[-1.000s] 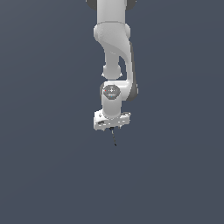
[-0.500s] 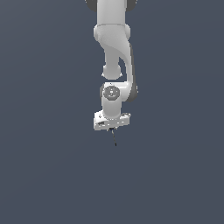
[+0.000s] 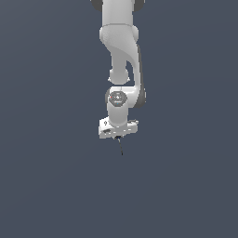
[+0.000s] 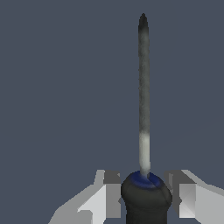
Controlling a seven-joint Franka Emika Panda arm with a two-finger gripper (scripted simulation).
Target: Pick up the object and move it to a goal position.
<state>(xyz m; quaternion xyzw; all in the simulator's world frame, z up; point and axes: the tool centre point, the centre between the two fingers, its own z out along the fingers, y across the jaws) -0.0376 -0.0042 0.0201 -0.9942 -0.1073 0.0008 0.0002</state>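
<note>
My gripper (image 4: pixel 144 197) is clamped on the object (image 4: pixel 143 87): its dark handle sits between my fingers (image 4: pixel 107 194), its thin shaft pointing away from my palm. In the exterior view it hangs below my hand as a dark sliver (image 3: pixel 121 148). Pick-up judged done; transport remains. No goal marker visible; handle base cut off.

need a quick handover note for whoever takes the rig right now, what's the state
Tool: fingers sit on either side of the object's dark handle, apparently shut on it.
Object: thin dark rod hanging below the tool in the exterior view; the wrist view shows a grey shaft running out from a black handle with a blue collar.
Done: object looks picked up, nothing visibly touching it but the tool.
Left: carry it to the goal; no goal marker is visible in either view.
</note>
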